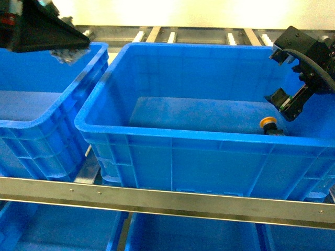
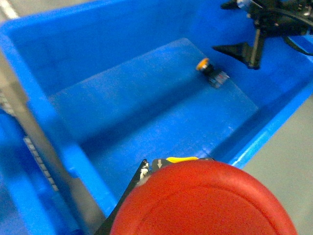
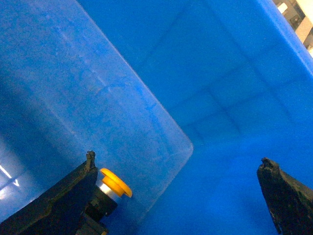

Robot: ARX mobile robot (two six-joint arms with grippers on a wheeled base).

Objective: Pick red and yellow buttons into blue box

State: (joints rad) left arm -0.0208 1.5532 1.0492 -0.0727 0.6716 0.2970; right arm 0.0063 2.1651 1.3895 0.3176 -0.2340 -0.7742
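Yellow button (image 1: 268,124) lies on blue box's (image 1: 172,136) smooth plastic floor beneath spread right hand (image 3: 181,196); left hand (image 2: 146,171) pinches domed red button (image 2: 205,200).

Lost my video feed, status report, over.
Right gripper open, empty, inside blue box. Yellow button lying on box floor. Left gripper shut on red button, near the box's rim. Nothing obstructing.

Metal rack (image 1: 167,201) carries blue crates — the blue box (image 1: 209,162) centre, another crate (image 1: 36,136) left (more below).
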